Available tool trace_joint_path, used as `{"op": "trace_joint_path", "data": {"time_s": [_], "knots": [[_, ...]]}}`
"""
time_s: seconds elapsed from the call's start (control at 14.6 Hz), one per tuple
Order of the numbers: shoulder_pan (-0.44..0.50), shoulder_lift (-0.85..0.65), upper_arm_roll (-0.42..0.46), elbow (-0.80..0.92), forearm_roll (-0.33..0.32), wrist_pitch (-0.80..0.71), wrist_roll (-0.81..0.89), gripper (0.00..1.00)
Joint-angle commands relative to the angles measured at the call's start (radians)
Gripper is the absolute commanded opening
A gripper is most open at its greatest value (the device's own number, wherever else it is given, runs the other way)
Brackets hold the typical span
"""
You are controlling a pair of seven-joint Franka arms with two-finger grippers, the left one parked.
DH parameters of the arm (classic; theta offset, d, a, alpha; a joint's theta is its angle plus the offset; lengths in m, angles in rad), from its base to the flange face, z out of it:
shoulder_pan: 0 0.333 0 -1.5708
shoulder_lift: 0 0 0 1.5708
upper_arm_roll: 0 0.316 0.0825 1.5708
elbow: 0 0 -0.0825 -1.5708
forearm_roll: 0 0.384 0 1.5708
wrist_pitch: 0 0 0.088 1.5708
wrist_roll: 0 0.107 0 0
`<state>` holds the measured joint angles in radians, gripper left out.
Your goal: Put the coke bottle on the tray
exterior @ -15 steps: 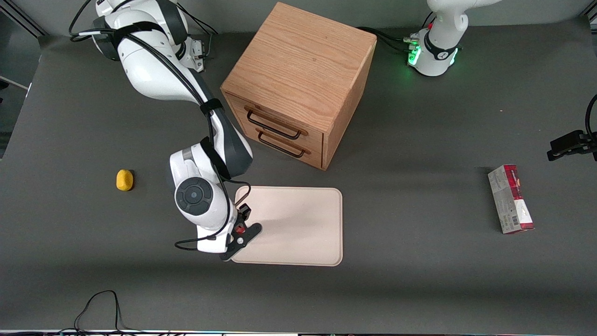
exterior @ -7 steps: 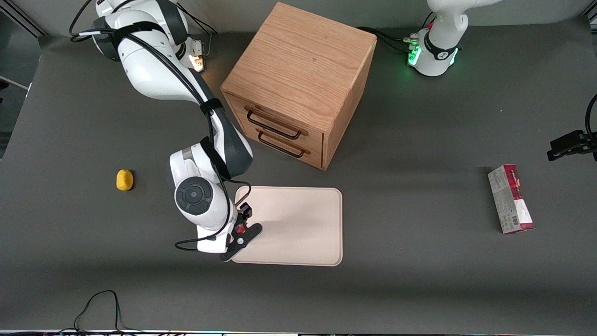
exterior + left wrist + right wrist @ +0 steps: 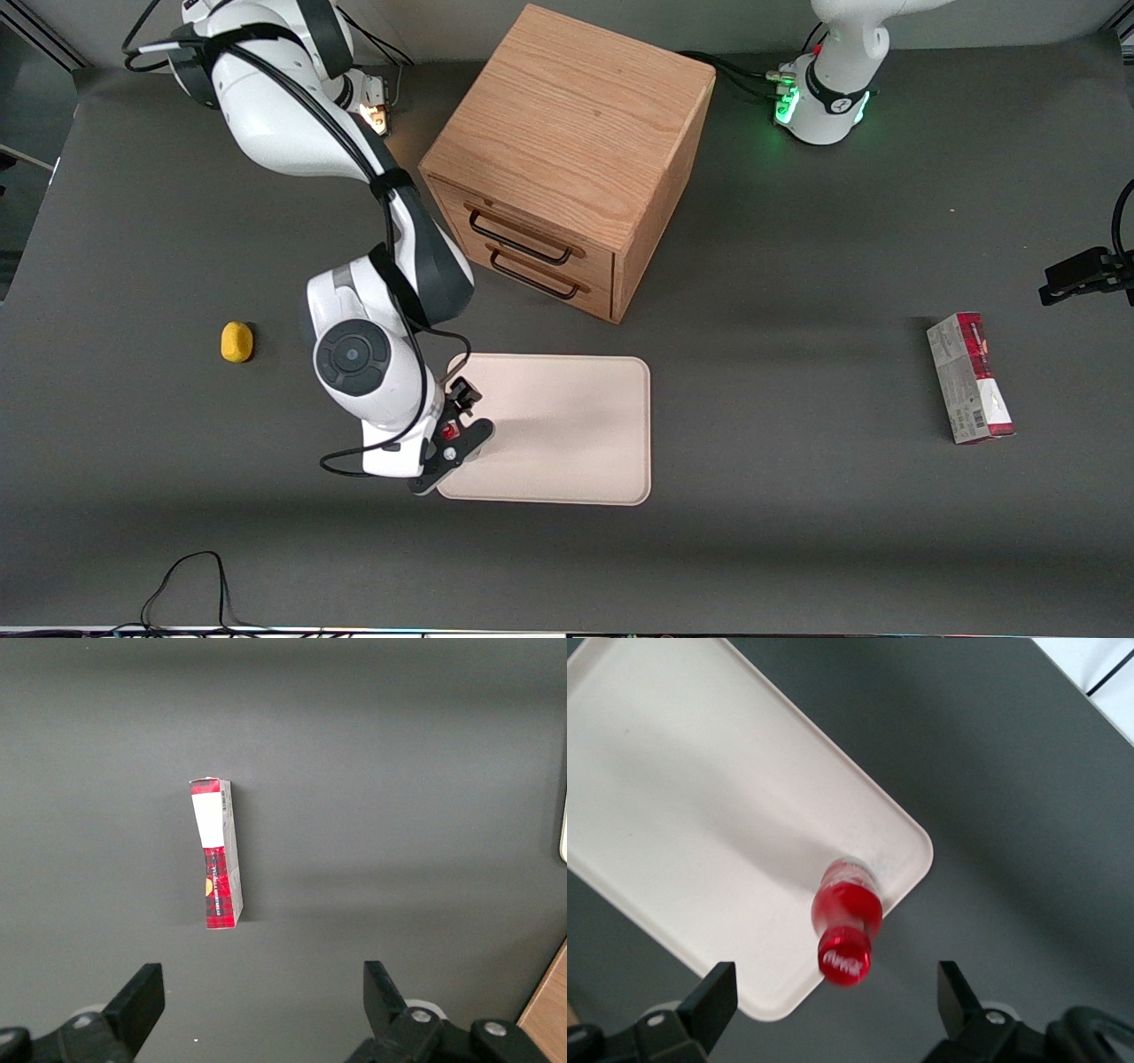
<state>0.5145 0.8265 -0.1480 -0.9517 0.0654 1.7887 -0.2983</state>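
Red coke bottle (image 3: 848, 914) upright on tray (image 3: 700, 806) | cap lettering unreadable | gripper (image 3: 837, 1010) jaws open above

Tool (image 3: 454, 424) hides most of coke bottle (image 3: 451, 432).

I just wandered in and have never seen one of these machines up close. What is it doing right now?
The working arm is putting a coke bottle on a cream tray. The bottle stands upright just inside one tray corner. The gripper hangs open directly above it, fingers apart, touching nothing. A wooden drawer cabinet stands farther from the front camera than the tray.
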Motion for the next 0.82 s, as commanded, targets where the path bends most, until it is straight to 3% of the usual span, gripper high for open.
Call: {"op": "trace_joint_path", "data": {"time_s": [0.0, 0.27, 0.75], "knots": [[-0.001, -0.108, 0.005, -0.015, -0.016, -0.11, 0.028, 1.0], [0.001, -0.272, 0.001, -0.059, -0.019, -0.287, 0.108, 1.0], [-0.03, -0.584, -0.002, -0.367, -0.025, -0.299, 0.18, 1.0]]}}
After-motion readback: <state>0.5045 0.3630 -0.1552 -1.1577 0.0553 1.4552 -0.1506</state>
